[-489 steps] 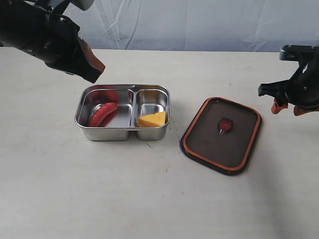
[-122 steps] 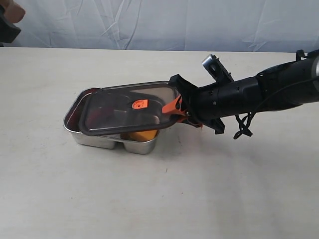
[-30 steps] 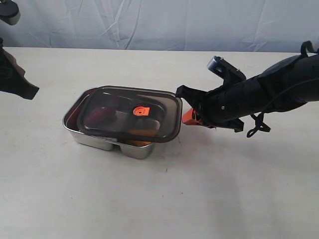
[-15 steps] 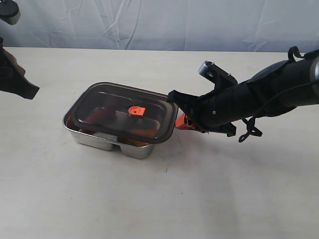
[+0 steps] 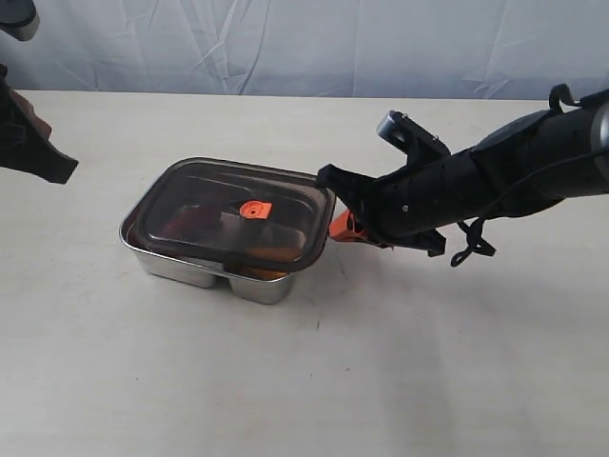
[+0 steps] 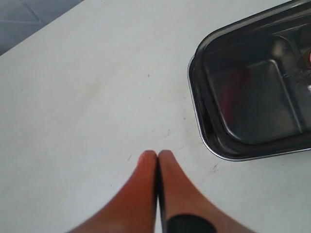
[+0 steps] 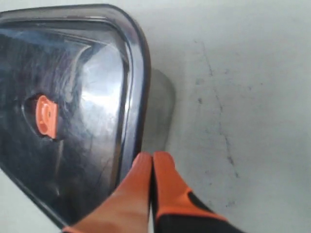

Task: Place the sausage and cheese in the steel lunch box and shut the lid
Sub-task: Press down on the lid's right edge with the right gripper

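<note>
- Currently, the lid (image 5: 233, 214) is lying on top of the steel lunch box (image 5: 190, 271), directly ahead of the right gripper (image 5: 341, 227), whose tips are meeting the lid's near edge.
- Sausage (image 5: 181, 224): showing only as a reddish blur through the dark lid, in the compartment farther from the right gripper; judged to be inside.
- Cheese (image 5: 271, 250): showing as an orange patch under the lid, in the compartment nearer the right gripper; judged to be inside.
- Orange valve tab (image 5: 253, 209): sitting at the lid's middle, facing up.
- Right gripper: fingers are pressing together, holding nothing, low over the desk (image 5: 381, 362).
- Left gripper (image 6: 157, 154): fingers are likewise meeting, holding nothing, hanging well apart from the box, whose end lies ahead of it.
- Progress: both foods appear loaded and the lid placed. The lid is looking slightly askew, with a strip of steel rim showing beside it in the right wrist view. Squaring it up and pressing it down is probably what is remaining.
</note>
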